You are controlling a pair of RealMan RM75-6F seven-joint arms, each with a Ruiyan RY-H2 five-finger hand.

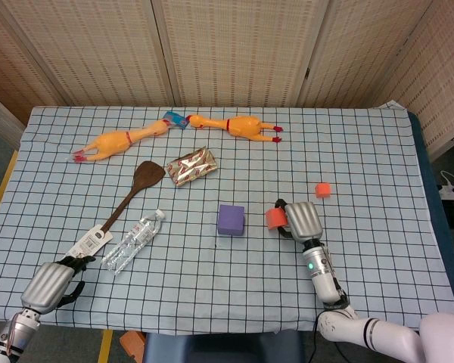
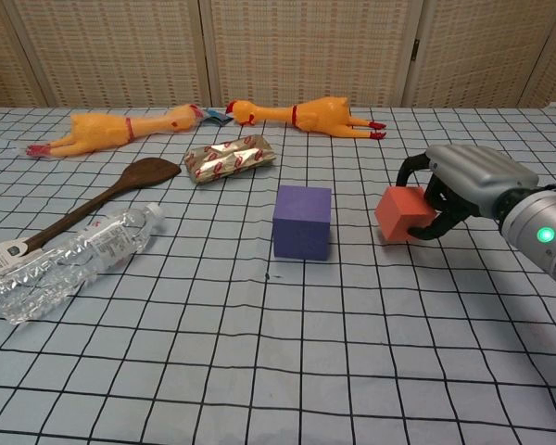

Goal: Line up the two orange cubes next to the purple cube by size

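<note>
Desk (image 1: 378, 151): covered by checked cloth.
On desk: purple cube (image 1: 231, 220), small orange cube (image 1: 323, 189), two rubber chickens (image 1: 121, 141) (image 1: 234, 125), wooden spatula (image 1: 129, 197), water bottle (image 1: 133, 242), foil packet (image 1: 191, 165).

My right hand (image 2: 468, 181) has a smooth silver-grey shell over its back, with black fingers (image 2: 442, 206) coming out from under it, and behind it a pale grey cylindrical wrist carries a small lit green lamp (image 2: 544, 235). Further back, in the head view, that arm widens into glossy white segments parted by a dark ring. My left hand (image 1: 51, 283) wears the same silver-grey shell with dark fingers, on a narrow grey wrist.
</note>
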